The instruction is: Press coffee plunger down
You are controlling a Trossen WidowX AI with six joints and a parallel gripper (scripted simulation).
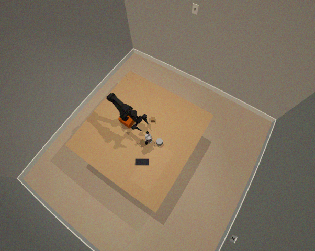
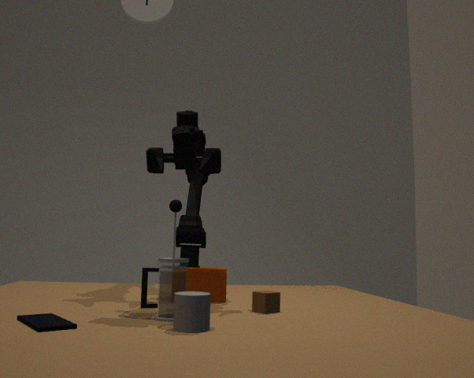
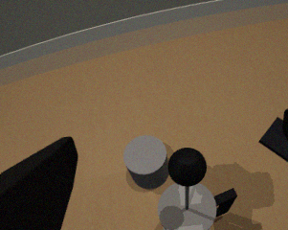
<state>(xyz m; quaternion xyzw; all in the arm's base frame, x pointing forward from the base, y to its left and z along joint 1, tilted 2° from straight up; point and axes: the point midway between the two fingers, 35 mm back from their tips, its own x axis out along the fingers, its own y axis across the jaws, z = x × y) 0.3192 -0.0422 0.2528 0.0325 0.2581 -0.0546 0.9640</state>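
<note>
Claw (image 1: 141, 122) was spread wide with nothing between its fingers, hanging above the tabletop (image 1: 179, 118) in front of the arm's orange base (image 1: 126, 122). It touched nothing. In the exterior view the claw (image 2: 183, 160) faced the camera, well above the plunger knob (image 2: 175, 205).

French press (image 2: 172, 289) stood upright on the tabletop (image 2: 351, 325), just in front of the orange base (image 2: 205, 283), black handle (image 2: 148, 287) pointing to the picture's left. Plunger rod (image 2: 173, 235) was up, knob high over the lid, so not yet pressed. In the top view the press (image 1: 148, 138) sat between the claw and the grey cylinder (image 1: 159, 141), a little apart from the claw tips.

Wrist view looked down on the plunger knob (image 3: 188, 167) and the press lid (image 3: 188, 211) near the bottom centre, between the two dark fingers at the frame edges.

Grey cylinder (image 2: 191, 311) stood just beside the press, nearer the exterior camera and partly covering it; whether they touched could not be told. Small brown cube (image 2: 265, 302) sat to the picture's right of the base, apart from everything. Flat dark pad (image 2: 46, 321) lay well off to the picture's left.
</note>
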